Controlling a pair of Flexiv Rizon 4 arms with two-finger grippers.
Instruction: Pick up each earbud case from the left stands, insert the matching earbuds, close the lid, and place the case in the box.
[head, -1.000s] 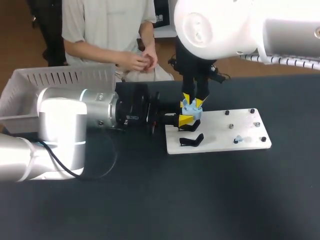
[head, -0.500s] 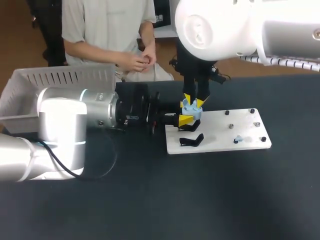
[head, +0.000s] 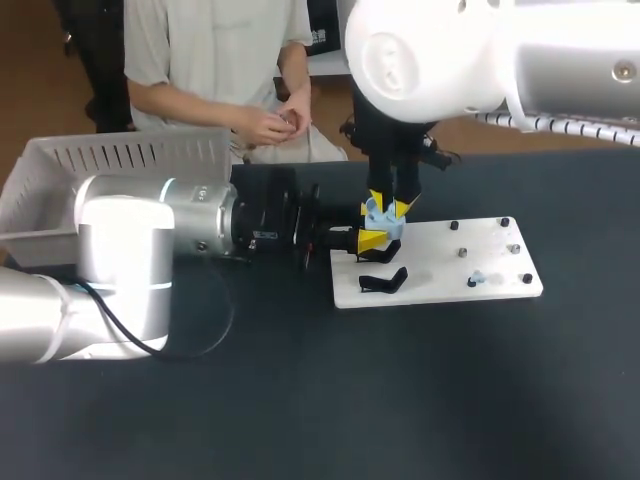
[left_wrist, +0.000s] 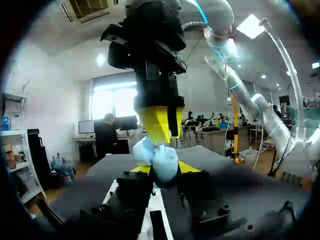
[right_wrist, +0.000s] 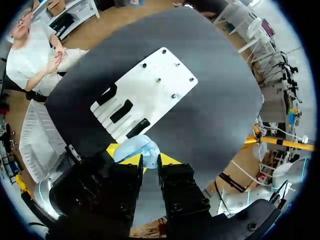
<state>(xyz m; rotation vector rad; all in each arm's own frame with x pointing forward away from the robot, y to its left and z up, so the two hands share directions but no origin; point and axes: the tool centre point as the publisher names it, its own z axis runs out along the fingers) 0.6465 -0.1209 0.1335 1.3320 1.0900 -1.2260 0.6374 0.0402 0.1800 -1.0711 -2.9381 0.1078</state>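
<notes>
Case (head: 381, 217) is small and light blue. It is up in the air, over the left end of the white board (head: 470, 240).

L gripper (head: 370, 238) comes in from the side, low over the table (head: 400, 400). In the L wrist view its two yellow tips (left_wrist: 136, 170) sit one on each side of the case and press on it, so it is clamped on the case.

R gripper (head: 386, 204) comes straight down from above and touches the top of the case. I can't tell if it grips the case or just rests on it.

In the L wrist view the case shows two round blue lumps side by side. Can't tell if the lid is open.

A black stand (head: 384, 281) is on the board, near the front edge, just below the case, w/ nothing on it. A tiny light blue earbud (head: 477, 278) lies on the right part of the board, btwn small dark pegs (head: 461, 252). It is well apart from the case.

The white box (head: 120, 155) is at the far left of the table, behind the L arm, well apart from the board.
</notes>
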